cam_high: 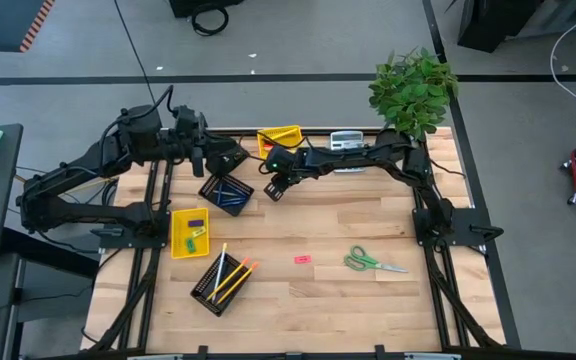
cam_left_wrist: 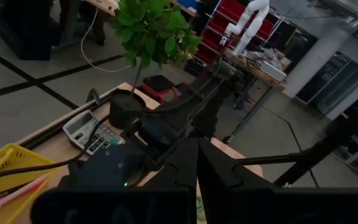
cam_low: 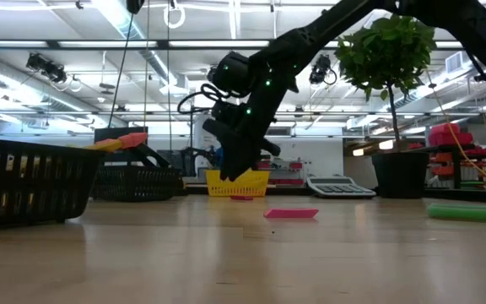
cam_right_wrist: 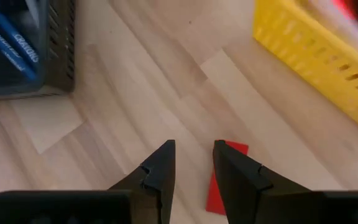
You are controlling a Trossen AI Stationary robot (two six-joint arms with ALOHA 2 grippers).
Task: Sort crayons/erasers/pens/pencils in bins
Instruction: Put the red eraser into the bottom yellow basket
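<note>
Between two bins, right gripper (cam_right_wrist: 193, 163) hovers open over a red eraser (cam_right_wrist: 224, 180).

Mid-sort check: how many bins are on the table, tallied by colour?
Yellow bins: 2, rear one, left one
Black mesh bins: 2, middle one, front one
Total: 4

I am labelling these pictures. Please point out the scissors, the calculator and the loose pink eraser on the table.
scissors (cam_high: 373, 263): high view, where handles meet blades.
calculator (cam_high: 345, 140): high view, middle of its body.
pink eraser (cam_high: 302, 260): high view, middle of its top face.
</note>
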